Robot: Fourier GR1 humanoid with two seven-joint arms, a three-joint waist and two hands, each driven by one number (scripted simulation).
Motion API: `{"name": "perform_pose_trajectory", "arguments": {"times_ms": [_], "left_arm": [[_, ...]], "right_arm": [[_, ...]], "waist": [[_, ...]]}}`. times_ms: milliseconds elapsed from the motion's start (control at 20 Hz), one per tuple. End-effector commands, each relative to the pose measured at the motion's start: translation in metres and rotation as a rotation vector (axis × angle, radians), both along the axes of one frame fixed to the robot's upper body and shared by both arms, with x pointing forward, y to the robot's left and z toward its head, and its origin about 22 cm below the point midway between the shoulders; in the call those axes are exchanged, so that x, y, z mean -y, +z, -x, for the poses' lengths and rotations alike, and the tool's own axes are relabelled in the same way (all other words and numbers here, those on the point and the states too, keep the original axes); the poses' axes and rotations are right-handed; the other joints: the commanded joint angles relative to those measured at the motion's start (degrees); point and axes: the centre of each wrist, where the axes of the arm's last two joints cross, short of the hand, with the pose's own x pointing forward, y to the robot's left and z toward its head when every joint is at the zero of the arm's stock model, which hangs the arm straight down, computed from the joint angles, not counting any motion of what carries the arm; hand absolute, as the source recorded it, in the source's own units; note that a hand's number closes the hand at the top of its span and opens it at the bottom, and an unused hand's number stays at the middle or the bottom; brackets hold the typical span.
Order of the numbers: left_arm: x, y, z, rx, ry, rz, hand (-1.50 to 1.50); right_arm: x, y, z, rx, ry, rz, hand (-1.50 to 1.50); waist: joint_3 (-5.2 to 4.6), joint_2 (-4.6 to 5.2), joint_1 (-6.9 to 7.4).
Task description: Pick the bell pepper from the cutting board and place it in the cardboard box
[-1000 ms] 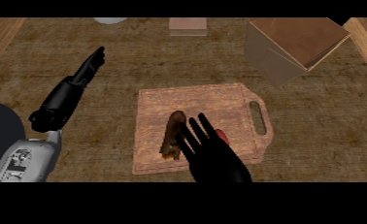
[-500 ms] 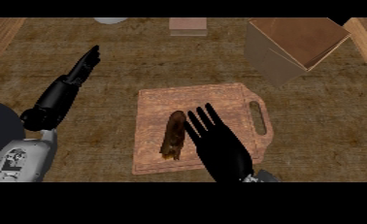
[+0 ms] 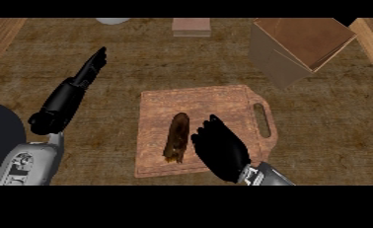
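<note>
On board (image 3: 218, 98), left of centre: long object, dark, lying lengthwise, unmoved since half a second ago. Just right of it: right hand (image 3: 221, 149), low over board, holding nothing. Fingers (image 3: 212, 123) now drawn together, earlier splayed and straight; possibly starting to curl, hard to tell from above. At left, off board: left hand (image 3: 73, 94), open, fingers straight, much as before. Box (image 3: 280, 66) upper right, well apart from pepper.

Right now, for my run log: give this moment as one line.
bell pepper: on cutting board | right hand: fingers drawn together, over it | left hand: open, left of board | cardboard box: open
</note>
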Motion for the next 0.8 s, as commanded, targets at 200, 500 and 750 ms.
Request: {"name": "perform_pose_trajectory", "arguments": {"times_ms": [200, 500, 750], "left_arm": [[-0.007, -0.009, 0.006, 0.009, -0.002, 0.005, 0.0], [0.004, 0.002, 0.0, 0.026, -0.055, -0.004, 0.0], [0.019, 0.007, -0.009, 0.026, -0.085, -0.006, 0.0]], "right_arm": [[-0.017, 0.008, 0.003, 0.092, 0.146, -0.08, 1.5], [-0.004, 0.013, -0.076, -0.18, -0.436, -0.453, 1.5], [-0.033, 0.056, -0.121, -0.05, -0.483, -0.585, 1.5]], "waist": [[0.04, 0.06, -0.04], [0.25, 2.22, 3.27], [0.09, 1.14, 4.02]]}}
